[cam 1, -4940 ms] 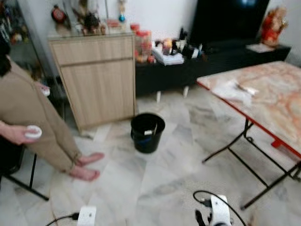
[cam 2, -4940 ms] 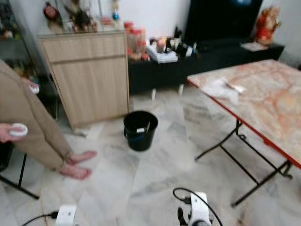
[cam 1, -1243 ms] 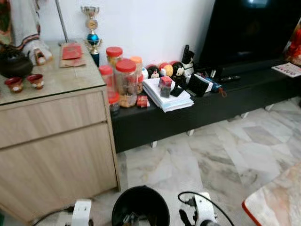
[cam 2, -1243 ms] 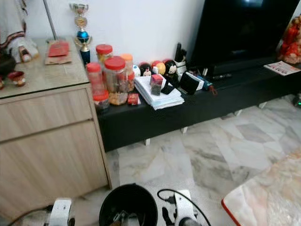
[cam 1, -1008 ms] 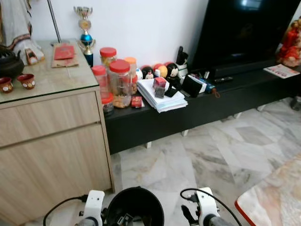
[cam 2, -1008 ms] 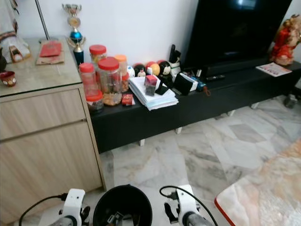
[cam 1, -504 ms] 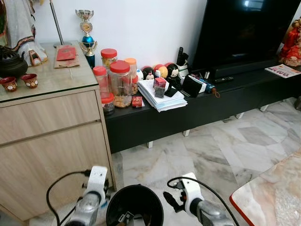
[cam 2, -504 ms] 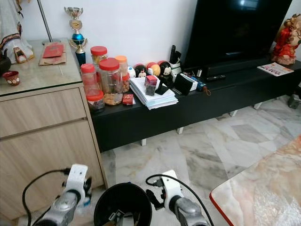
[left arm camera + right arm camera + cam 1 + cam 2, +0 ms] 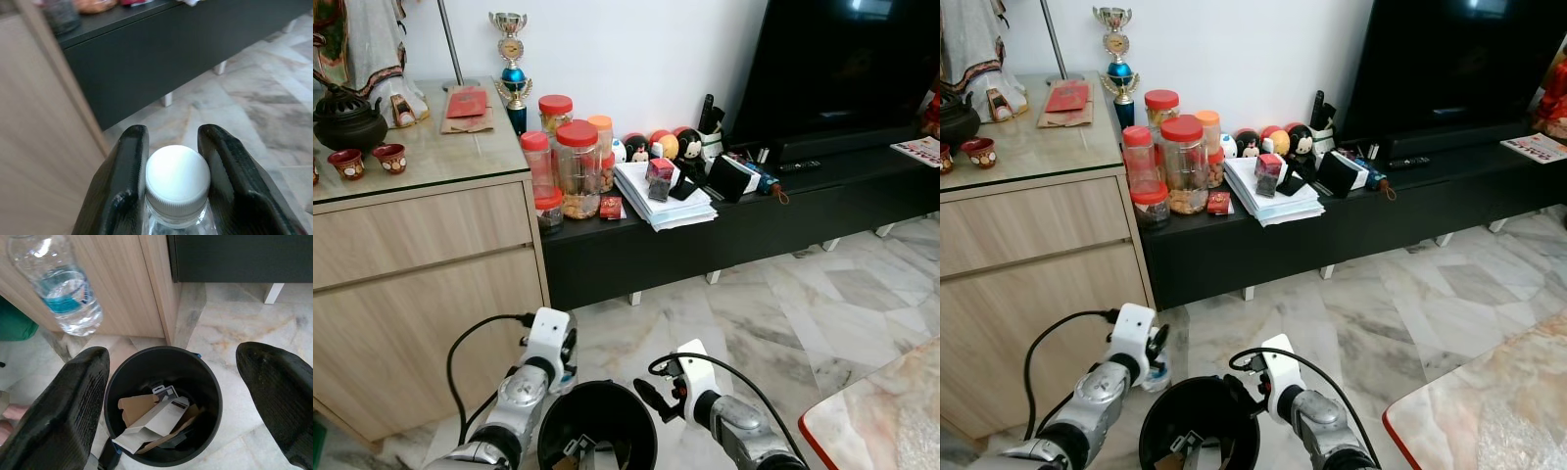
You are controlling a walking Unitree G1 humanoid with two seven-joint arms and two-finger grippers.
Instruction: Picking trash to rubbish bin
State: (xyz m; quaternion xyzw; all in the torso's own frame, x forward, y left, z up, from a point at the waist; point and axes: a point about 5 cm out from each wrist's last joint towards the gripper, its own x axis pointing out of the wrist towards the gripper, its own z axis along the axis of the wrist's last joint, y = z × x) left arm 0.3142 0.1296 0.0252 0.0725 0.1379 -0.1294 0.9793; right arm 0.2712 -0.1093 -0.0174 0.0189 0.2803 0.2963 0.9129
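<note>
Left wrist view: left gripper [image 9: 176,205] clamped at bottle [image 9: 58,286] neck under cap; light, crushable, slick plastic. Right gripper [image 9: 186,396] spread wide over bin [image 9: 161,357].

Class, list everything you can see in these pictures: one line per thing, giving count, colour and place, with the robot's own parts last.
Rubbish bin: one, black, on marble floor, cardboard scraps inside.
Plastic bottle: one, clear, white cap, in left gripper beside bin.
Cabinet: one, light wood, left.
TV bench: one, black, against wall.
Jars: several, red-lidded, on bench.
Paper stack: one, white, on bench.
Trophy: one, on bench.
Left gripper: shut on bottle neck.
Right gripper: open, above bin.
</note>
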